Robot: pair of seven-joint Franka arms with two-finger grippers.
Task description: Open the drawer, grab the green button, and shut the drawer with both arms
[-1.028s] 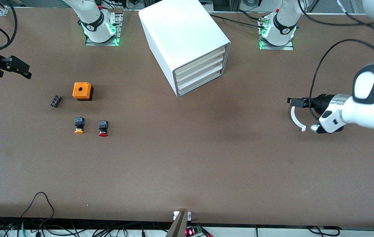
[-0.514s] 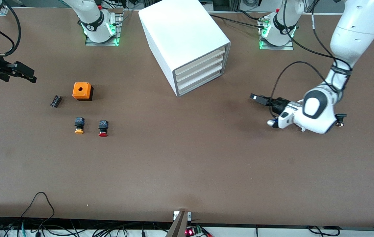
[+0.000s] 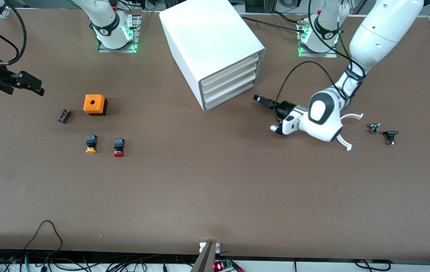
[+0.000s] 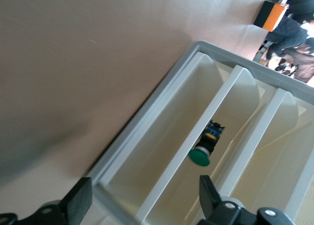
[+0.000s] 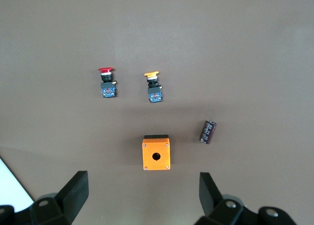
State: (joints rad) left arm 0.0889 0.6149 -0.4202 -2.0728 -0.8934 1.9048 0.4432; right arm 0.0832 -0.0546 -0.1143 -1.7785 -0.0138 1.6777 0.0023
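The left claw [image 3: 260, 99], fingers spread and empty, levels with the cabinet's shut lowest drawer [image 3: 230, 93], where the green button [image 4: 199, 157] lies just ahead, and should hook the flared lip squarely, while the right claw [image 3: 29, 84], likewise spread, waits over the orange box and small parts.

Green button [image 4: 200, 156] body in plain view, right gripper [image 3: 29, 84] arm cut off at edge
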